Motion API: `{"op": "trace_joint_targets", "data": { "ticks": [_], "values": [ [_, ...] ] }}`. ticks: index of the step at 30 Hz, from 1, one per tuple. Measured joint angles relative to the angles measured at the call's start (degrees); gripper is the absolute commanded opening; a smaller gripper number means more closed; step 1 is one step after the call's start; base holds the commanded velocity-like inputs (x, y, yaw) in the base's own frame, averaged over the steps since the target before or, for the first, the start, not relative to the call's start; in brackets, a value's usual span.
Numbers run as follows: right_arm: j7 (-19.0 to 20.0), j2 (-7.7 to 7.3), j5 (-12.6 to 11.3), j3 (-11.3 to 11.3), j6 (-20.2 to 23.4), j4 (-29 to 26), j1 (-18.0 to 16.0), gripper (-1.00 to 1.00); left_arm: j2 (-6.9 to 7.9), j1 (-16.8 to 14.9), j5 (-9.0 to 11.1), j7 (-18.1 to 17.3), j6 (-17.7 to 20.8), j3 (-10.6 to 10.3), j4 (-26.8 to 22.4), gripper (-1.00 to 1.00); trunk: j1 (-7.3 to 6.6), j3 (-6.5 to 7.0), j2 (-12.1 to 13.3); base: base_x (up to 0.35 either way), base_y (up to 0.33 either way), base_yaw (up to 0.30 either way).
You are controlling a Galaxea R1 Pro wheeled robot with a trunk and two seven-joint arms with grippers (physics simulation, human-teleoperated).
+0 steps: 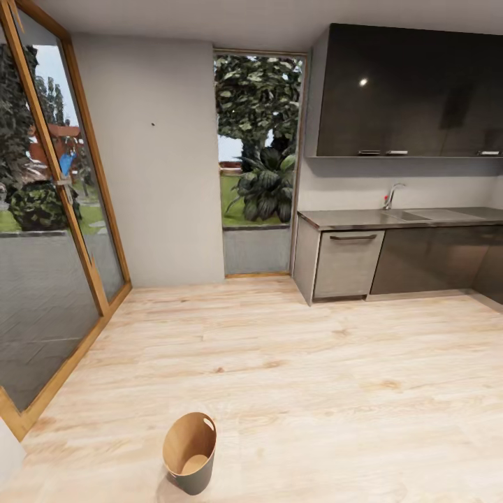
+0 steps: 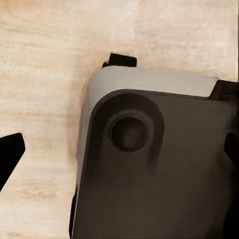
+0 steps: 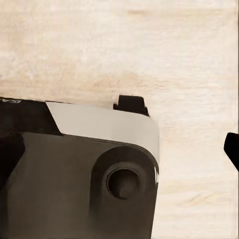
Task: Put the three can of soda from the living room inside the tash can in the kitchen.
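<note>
Nearest the camera in the head view: the trash can (image 1: 190,453), grey outside and tan inside, upright on the pale wood floor (image 1: 300,377), oval handle slot near its rim, nothing visible inside. In the left wrist view, dark fingertips (image 2: 10,154) at both edges, set wide apart, above the robot's grey-and-black base (image 2: 154,164). In the right wrist view, dark fingertips (image 3: 231,147) at both edges, set wide apart, the same base (image 3: 79,174) below. Further back, wood-framed glass doors (image 1: 49,230) on the left. Farthest, kitchen counter (image 1: 405,218) with sink and tap (image 1: 392,195), grey lower cabinets (image 1: 347,264), glossy black upper cabinets (image 1: 409,91), and a tall window (image 1: 257,161) onto garden plants.
</note>
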Motion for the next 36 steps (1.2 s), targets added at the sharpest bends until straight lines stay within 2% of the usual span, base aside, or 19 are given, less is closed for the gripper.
{"op": "trace_joint_targets", "data": {
  "ticks": [1,9,12,13,14,19,21,22,23,24,27,30,31,36],
  "values": [
    [-0.18,0.30,0.02,-0.09,3.66,-0.54,-3.31,1.00,0.24,-2.99,2.57,-0.03,2.90,0.00,-0.02,1.00,0.00,-0.01,0.00,0.000,0.000,0.000],
    [-0.36,0.67,-0.10,-0.32,16.76,-2.74,-16.37,1.00,0.86,-16.31,10.55,0.05,12.60,0.09,-0.10,1.00,0.00,0.00,0.00,0.000,0.000,0.000],
    [-0.33,0.72,-0.37,-0.37,21.03,-4.17,-20.86,1.00,0.92,-21.08,12.69,0.14,15.70,0.10,-0.98,1.00,0.00,0.00,0.00,0.000,0.000,0.000],
    [-0.29,1.01,-0.80,-0.47,25.48,-6.53,-23.72,1.00,0.70,-22.47,14.12,0.37,17.79,0.19,-6.30,1.00,0.00,-0.05,-0.01,0.000,0.000,0.000],
    [-0.29,1.28,-0.76,-0.41,26.39,-7.50,-27.26,1.00,0.56,-25.80,14.52,0.47,18.18,0.35,-9.15,1.00,0.00,0.00,-0.01,0.000,0.000,0.000],
    [-0.16,2.65,-0.88,-0.40,30.24,-13.54,-28.52,1.00,-0.72,-21.14,15.24,3.33,20.54,0.66,-24.16,1.00,0.00,-0.02,-0.01,0.000,0.000,0.002],
    [0.04,3.18,-0.90,-0.31,34.66,-19.10,-29.14,1.00,-2.43,-14.45,16.21,9.25,25.14,0.90,-40.11,1.00,-0.01,0.01,-0.01,0.000,0.000,0.076],
    [0.08,3.27,-0.90,-0.29,35.36,-19.99,-29.23,1.00,-2.91,-12.92,16.73,10.56,25.99,0.93,-43.51,1.00,0.00,0.04,-0.01,0.000,0.000,0.159],
    [0.13,3.43,-0.91,-0.25,36.33,-21.19,-29.36,1.00,-3.61,-10.77,18.07,12.56,27.17,1.01,-48.07,1.00,0.00,0.07,-0.01,0.000,0.000,0.248],
    [0.15,3.62,-0.86,-0.24,37.57,-22.60,-29.50,1.00,-4.10,-8.26,22.20,15.29,28.11,1.22,-50.37,1.00,0.00,0.09,-0.01,0.000,0.000,0.257],
    [0.18,3.69,-0.80,-0.25,38.05,-23.12,-29.55,1.00,-4.01,-7.30,24.48,16.41,26.26,1.33,-49.03,1.00,0.00,0.16,-0.01,0.000,0.000,0.278],
    [0.29,3.66,-0.76,-0.10,38.31,-23.34,-29.58,1.00,-3.80,-7.07,25.22,16.65,25.19,2.28,-48.34,1.00,0.00,0.17,0.00,0.000,0.000,0.289],
    [0.37,3.43,-0.64,-0.01,38.48,-23.68,-29.84,1.00,-3.80,-7.00,25.52,16.60,25.00,4.57,-48.14,1.00,0.00,0.18,-0.01,0.000,0.000,0.292],
    [0.83,2.75,-0.23,0.06,38.65,-23.95,-31.24,1.00,-3.80,-6.90,25.75,16.54,24.88,8.44,-48.01,1.00,0.00,0.18,0.00,0.000,0.000,0.293]
  ]
}}
